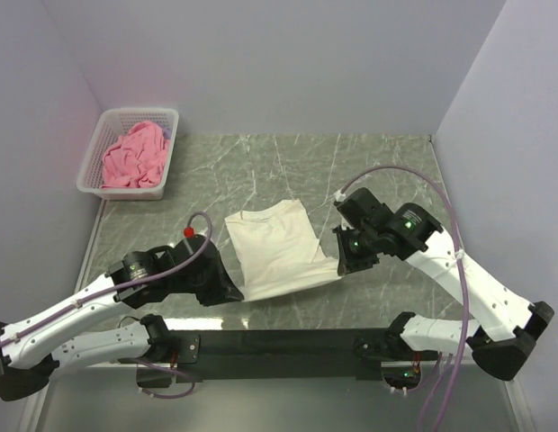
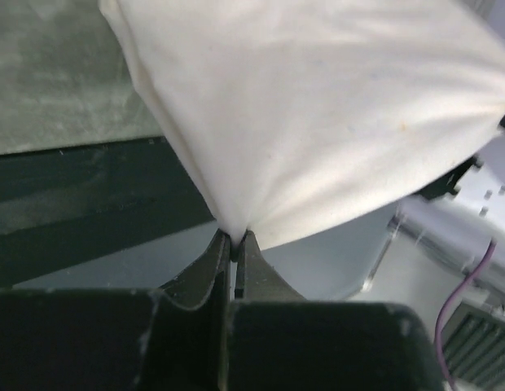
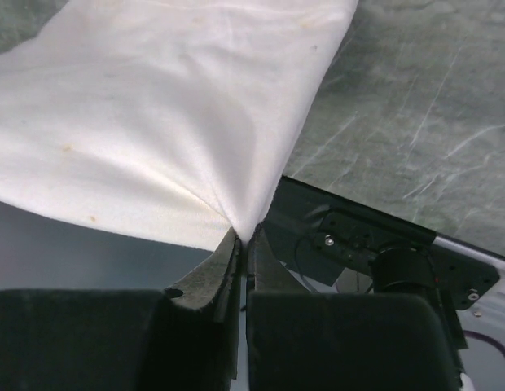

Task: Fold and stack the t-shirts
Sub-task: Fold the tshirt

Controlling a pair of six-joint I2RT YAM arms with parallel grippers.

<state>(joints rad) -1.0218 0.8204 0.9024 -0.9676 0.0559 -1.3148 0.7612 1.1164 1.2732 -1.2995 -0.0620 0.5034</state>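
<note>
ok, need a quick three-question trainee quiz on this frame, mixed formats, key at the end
1. True or false: the cream-white cotton t-shirt lies in the white plastic lattice basket.
2. The crumpled pink t-shirt is: A) folded on the cream one; B) in the basket; C) hanging from a gripper.
3. Fill in: the left gripper and the right gripper are both ____ on the cream t-shirt's edge.
Key: 1 false; 2 B; 3 shut.
</note>
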